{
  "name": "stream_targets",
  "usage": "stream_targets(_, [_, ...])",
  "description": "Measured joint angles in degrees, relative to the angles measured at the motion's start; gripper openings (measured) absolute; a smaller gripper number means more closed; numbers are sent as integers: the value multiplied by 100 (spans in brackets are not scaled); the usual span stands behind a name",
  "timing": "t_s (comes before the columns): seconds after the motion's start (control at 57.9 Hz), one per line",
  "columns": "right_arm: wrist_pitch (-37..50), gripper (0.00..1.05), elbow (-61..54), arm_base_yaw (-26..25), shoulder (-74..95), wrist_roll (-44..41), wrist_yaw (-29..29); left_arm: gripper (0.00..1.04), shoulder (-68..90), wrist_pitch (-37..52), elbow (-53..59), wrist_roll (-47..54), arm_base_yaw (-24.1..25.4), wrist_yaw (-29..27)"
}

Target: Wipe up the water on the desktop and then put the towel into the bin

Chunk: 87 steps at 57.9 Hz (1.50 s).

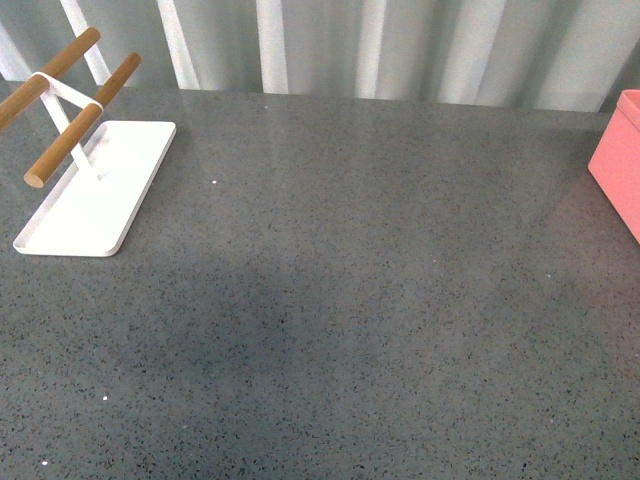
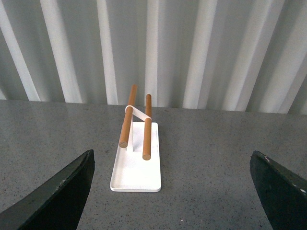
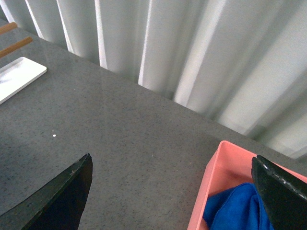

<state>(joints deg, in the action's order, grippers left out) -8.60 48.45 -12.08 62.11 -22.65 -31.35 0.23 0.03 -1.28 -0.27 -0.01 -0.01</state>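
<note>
Left gripper (image 2: 172, 191): dark fingers (image 2: 57, 196) spread wide apart, nothing between them, raised above the surface. Right gripper (image 3: 172, 191): fingers (image 3: 53, 201) likewise parted and empty. Neither arm appears in the front view.

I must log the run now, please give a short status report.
Left gripper open, empty. Right gripper open, empty. Towel inside bin. Desktop shows no water; only white tray at far left.

Desktop (image 1: 350, 300) dark grey, speckled; towel (image 3: 237, 208) bright blue; bin (image 3: 216, 182) salmon-pink.
</note>
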Motion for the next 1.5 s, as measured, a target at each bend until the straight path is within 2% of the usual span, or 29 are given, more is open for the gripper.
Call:
stream_targets(0.104, [-249,98,-297,98,-570,42,-11,98,0,0,0,0,0,0])
stream_targets(0.138, [111,94,-514,212,-745,227,299,98,0,0,0,0,0,0])
stream_targets(0.173, [973,87,-949,387,-999,614,1233,98,0,0,0,0,0,0])
stream_targets(0.225, [1740,80,-1342,496,-1198,1099,1832,98,0,0,0,0,0,0])
stream_targets(0.242, [2192,75,-1593,551,-1322,1379,2181,98,0,0,0,0,0,0])
stream_targets(0.277, [2618,67,-1888,592,-1467,1641,2459,98,0,0,0,0,0,0])
stream_targets(0.432, [3082,37,-2820,778,-1917,2061,2717,98,0,0,0,0,0,0])
stream_targets(0.484, [3126,28,-3005,990,-2033,2094,3029,98,0,0,0,0,0,0])
stream_targets(0.622, [3222,3,-3410,1193,-2378,2118,3049,98,0,0,0,0,0,-2])
stream_targets(0.968, [3119,3,-4192,1198,-3274,2144,3086,98,0,0,0,0,0,-2])
stream_targets(1.504, [2461,3,-4684,1198,-4452,2168,3095,98,0,0,0,0,0,-2])
